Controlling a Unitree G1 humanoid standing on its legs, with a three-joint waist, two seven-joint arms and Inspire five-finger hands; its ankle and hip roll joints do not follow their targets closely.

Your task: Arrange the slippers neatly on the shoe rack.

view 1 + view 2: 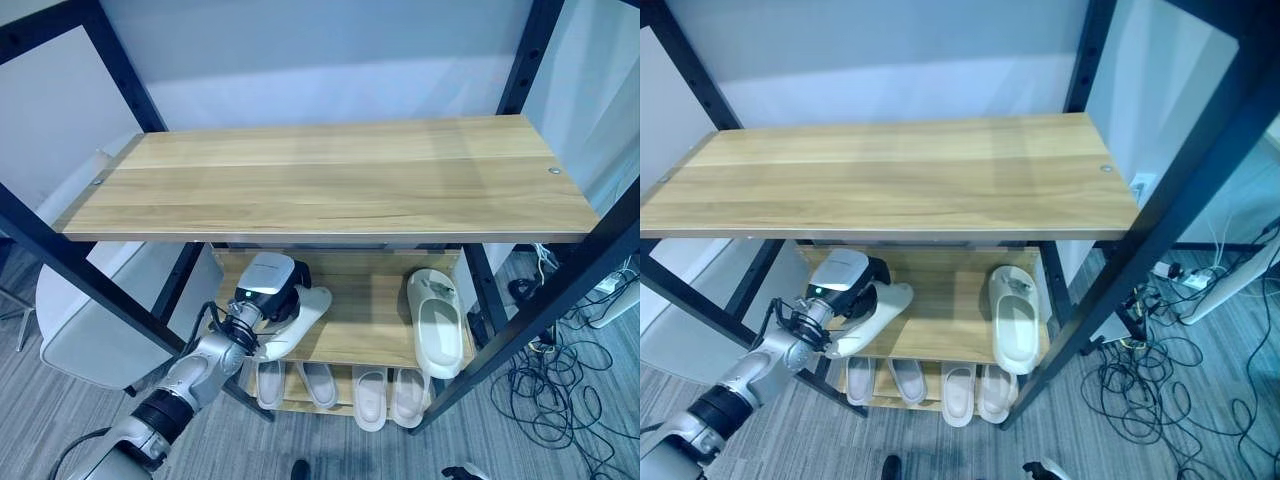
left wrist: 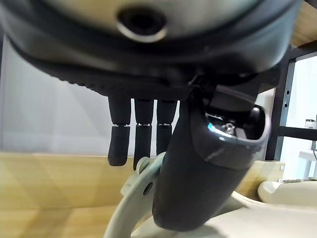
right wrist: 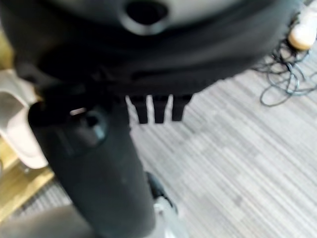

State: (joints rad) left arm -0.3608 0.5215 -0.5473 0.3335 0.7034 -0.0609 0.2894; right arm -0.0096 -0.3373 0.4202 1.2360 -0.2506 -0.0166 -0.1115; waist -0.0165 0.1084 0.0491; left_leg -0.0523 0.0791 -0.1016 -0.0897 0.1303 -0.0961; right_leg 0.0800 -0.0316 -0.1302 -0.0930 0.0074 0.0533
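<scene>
Left hand (image 1: 268, 292), fingers (image 2: 143, 134) and thumb pinching a white slipper (image 1: 298, 322) over the middle shelf (image 1: 365, 320), lower centre; no legible writing.

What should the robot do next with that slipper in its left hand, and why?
Probably turn the slipper straight and set it flat. The left hand grips it tilted over the middle shelf, toe angled toward the other slipper, which lies flat and straight.
</scene>
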